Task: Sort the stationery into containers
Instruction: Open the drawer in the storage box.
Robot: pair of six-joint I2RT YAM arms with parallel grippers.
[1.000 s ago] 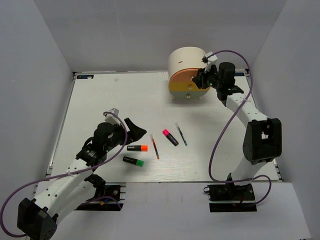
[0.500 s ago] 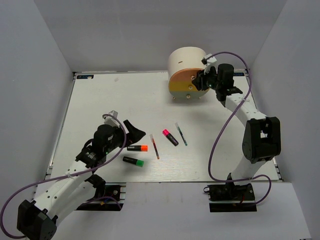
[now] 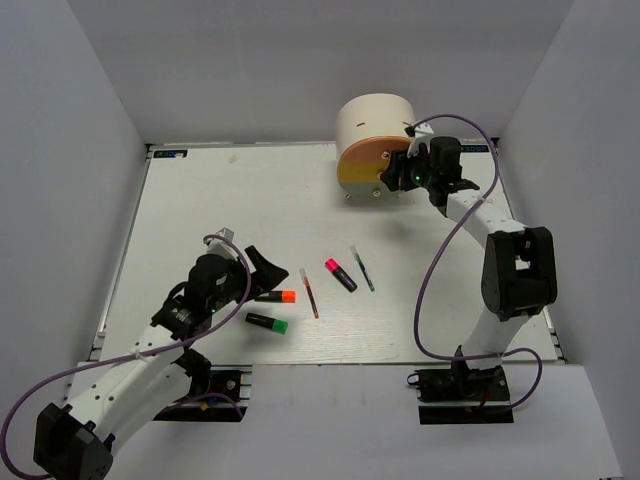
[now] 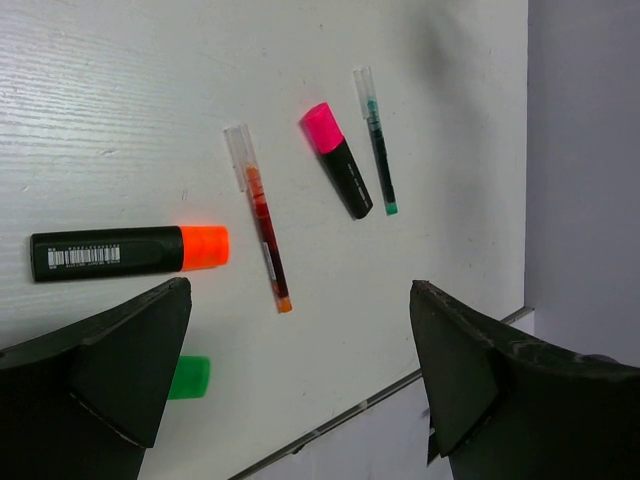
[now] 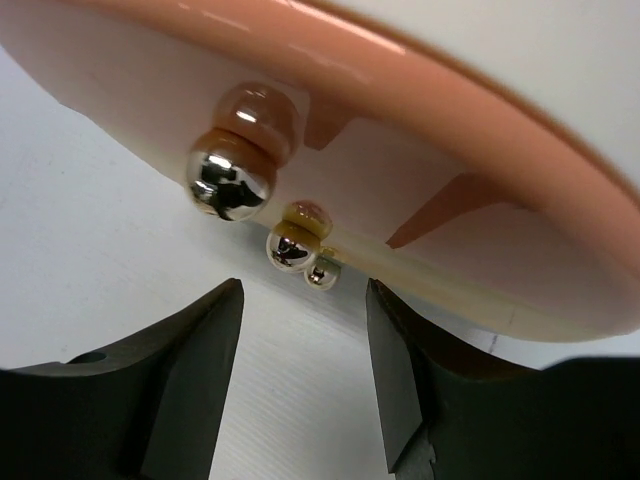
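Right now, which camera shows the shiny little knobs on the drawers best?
The right wrist view: three knobs appear close up, lined up just beyond the open right gripper. The top view shows the drawer unit, but its knobs are only small shiny dots. The left wrist view misses them.

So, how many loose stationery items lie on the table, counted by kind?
Highlighters: 3 (orange highlighter, green highlighter, pink highlighter)
Pens: 2 (red pen, green pen)
Total: 5
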